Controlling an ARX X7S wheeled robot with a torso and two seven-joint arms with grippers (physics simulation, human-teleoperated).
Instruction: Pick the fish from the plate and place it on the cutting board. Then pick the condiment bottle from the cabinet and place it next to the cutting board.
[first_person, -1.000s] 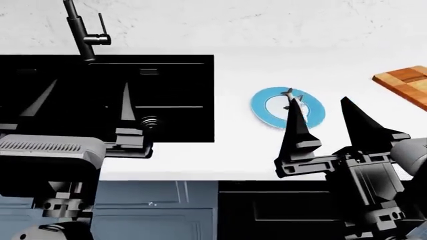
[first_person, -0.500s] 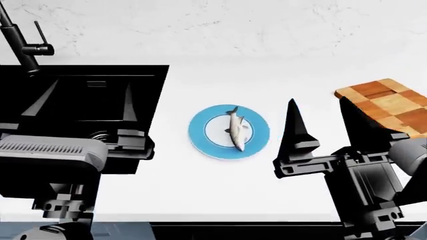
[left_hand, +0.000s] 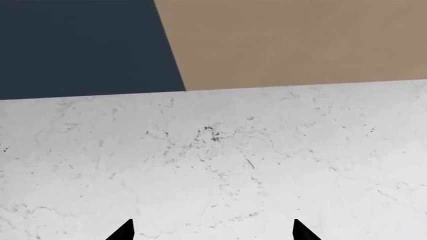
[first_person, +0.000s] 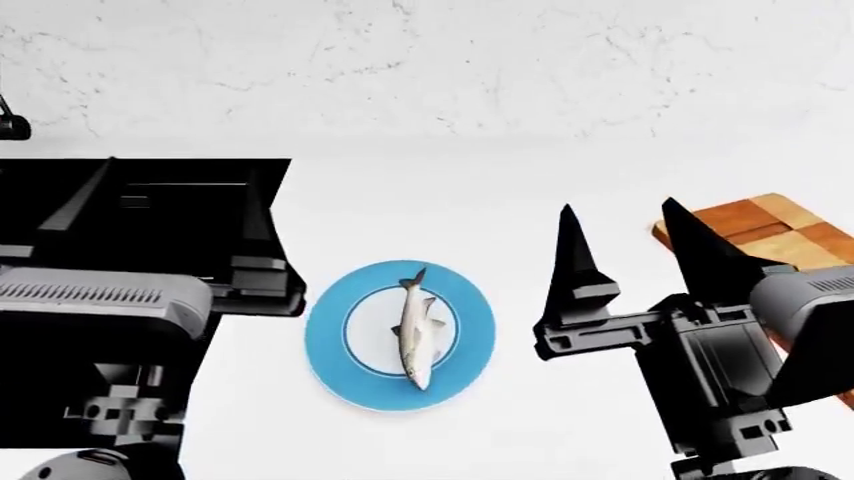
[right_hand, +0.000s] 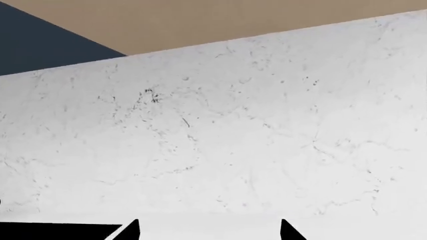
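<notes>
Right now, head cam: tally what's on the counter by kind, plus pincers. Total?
fish: 1
plate: 1
cutting board: 1
sink: 1
pincers: 2, left pincer and right pincer, both open and empty
condiment bottle: 0 in view
Total: 6

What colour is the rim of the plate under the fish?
Bright blue around a white centre; the plate with the fish shows best in the head view.

The head camera looks steeply down on the counter (first_person: 534, 200) from behind both arms. Each wrist camera faces forward, level past its fingertips, at the marbled wall (left_hand: 213, 160); both share that wall.
</notes>
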